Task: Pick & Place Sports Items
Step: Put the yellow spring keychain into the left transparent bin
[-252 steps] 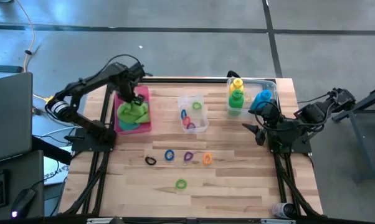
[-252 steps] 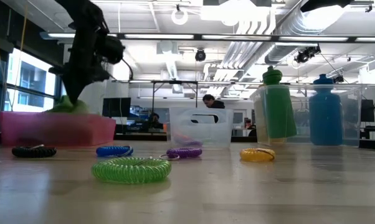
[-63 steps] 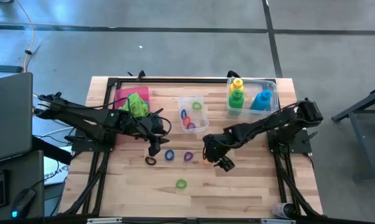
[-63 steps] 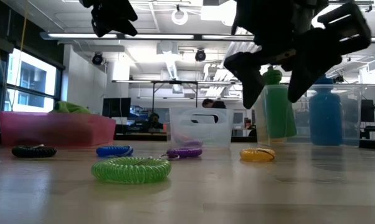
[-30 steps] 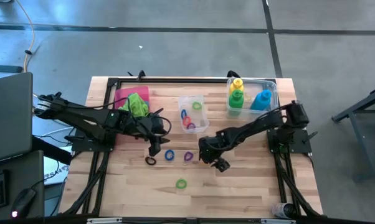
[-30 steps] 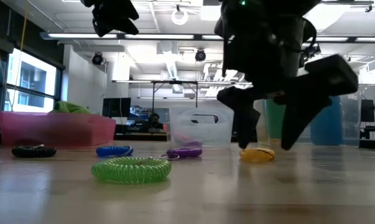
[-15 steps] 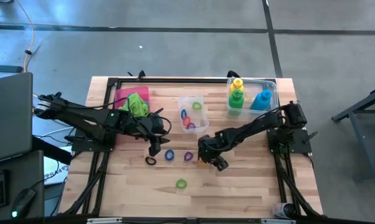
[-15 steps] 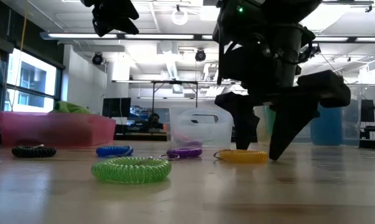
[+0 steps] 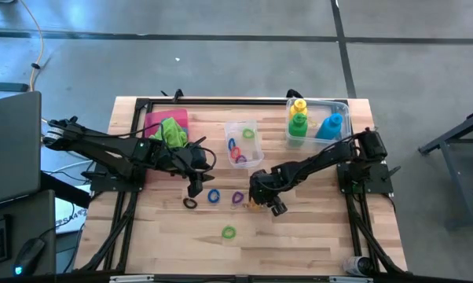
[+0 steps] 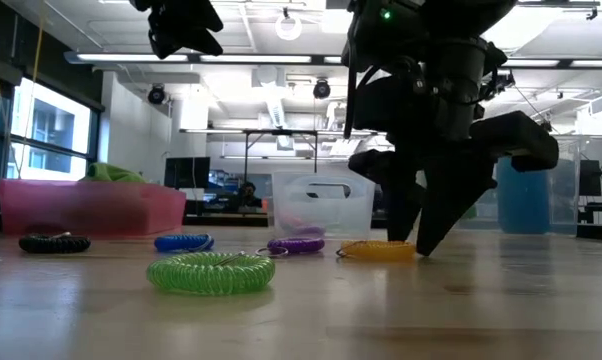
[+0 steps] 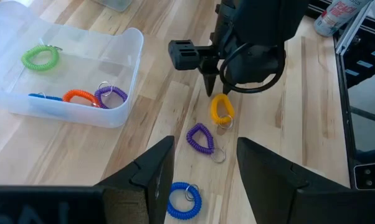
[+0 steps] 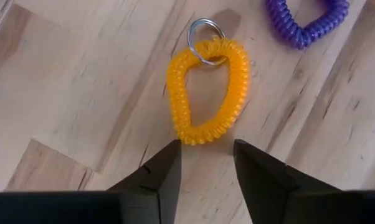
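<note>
Coiled plastic ring (image 12: 207, 91), wood table (image 12: 81, 106)

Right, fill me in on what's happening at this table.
The right gripper is down at the tabletop over the orange coil ring, its fingers open and set at one end of the ring, not closed on it. The left gripper hangs open above the table, over the blue ring, holding nothing. Purple, black and green rings lie loose on the wood. A few rings already sit in the clear box; the bottles stand in another.
</note>
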Robot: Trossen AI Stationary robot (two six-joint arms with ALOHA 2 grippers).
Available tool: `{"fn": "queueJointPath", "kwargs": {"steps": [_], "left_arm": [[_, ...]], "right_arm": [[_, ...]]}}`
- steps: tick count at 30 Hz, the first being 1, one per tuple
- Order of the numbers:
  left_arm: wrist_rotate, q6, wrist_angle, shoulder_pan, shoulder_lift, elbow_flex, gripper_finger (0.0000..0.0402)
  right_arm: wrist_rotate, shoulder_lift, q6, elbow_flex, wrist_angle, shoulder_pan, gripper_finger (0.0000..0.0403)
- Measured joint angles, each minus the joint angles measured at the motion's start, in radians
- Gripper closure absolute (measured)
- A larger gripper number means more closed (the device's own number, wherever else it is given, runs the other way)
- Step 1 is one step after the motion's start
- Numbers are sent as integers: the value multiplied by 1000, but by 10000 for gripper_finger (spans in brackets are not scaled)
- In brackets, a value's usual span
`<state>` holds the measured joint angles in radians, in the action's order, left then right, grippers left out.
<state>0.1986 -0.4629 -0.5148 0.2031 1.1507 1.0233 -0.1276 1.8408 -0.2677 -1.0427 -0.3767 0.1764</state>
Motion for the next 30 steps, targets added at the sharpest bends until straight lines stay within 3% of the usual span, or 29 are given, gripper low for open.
{"fn": "queueJointPath", "kwargs": {"steps": [9, 16, 20, 30], "left_arm": [[1, 0, 0, 0, 0, 0, 232], [9, 0, 2, 0, -1, 0, 232], [9, 0, 3, 0, -1, 0, 232], [9, 0, 3, 0, -1, 0, 232]], "right_arm": [[-11, -85, 130, -13, 32, 0, 275], [49, -91, 185, -12, 80, 16, 275], [100, -85, 193, -12, 97, 16, 275], [85, -82, 193, -12, 120, 11, 275]]}}
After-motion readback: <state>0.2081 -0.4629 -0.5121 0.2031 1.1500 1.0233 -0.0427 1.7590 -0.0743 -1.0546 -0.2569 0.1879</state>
